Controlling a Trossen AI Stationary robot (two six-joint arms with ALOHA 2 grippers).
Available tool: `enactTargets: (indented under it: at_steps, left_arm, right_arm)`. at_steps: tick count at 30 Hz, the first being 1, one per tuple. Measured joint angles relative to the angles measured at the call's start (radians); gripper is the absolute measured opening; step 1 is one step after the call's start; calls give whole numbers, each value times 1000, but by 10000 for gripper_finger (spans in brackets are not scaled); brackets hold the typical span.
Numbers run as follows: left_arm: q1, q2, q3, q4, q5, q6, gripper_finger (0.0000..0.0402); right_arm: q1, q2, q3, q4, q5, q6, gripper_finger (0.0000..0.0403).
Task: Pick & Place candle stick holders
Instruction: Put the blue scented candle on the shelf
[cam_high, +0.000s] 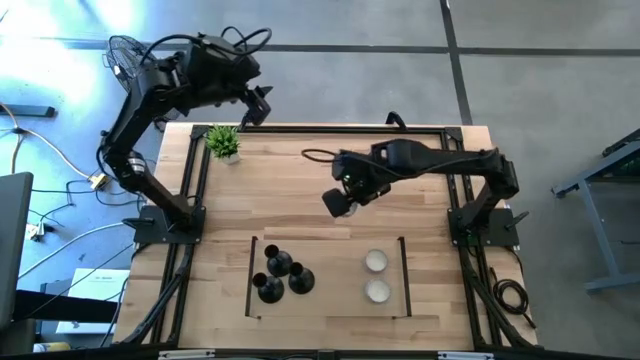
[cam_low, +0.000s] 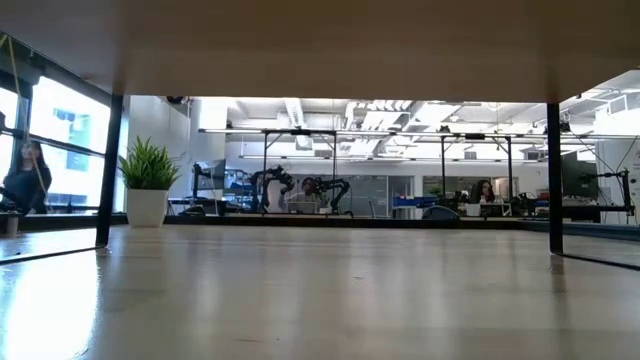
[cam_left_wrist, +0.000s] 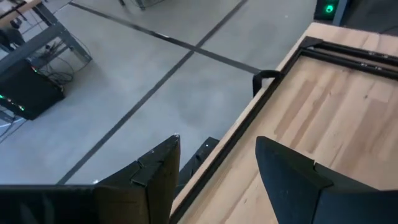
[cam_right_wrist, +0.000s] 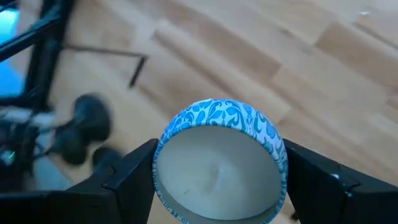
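Item: my right pincer (cam_right_wrist: 217, 171), closed on a blue-patterned candle tin (cam_right_wrist: 219, 163) for carrying, mid-table. Candle stick holders (cam_high: 279, 274): clustered at near table (cam_high: 300, 190) edge. Left pincer (cam_left_wrist: 214, 177): open, empty.

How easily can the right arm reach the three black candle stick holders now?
Probably not yet: the right gripper is shut on a blue patterned candle tin, so it must put that down first. The candle stick holders otherwise stand unobstructed.
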Motion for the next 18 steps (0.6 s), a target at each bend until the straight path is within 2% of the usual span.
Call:
enactTargets:
  at_steps: [4, 7, 15, 18]
  left_arm:
    - [0, -27, 0, -24, 38, -36, 205]
    - [0, -51, 0, -42, 109, -57, 205]
    - [0, -100, 0, -45, 357, -87, 205]
    - [0, -105, 0, -44, 412, -108, 205]
  right_arm:
    - [64, 0, 106, -41, -33, 8, 281]
    - [121, 0, 147, -71, -43, 22, 281]
    - [254, 21, 145, -84, -60, 13, 281]
    - [284, 46, 144, -83, -62, -1, 281]
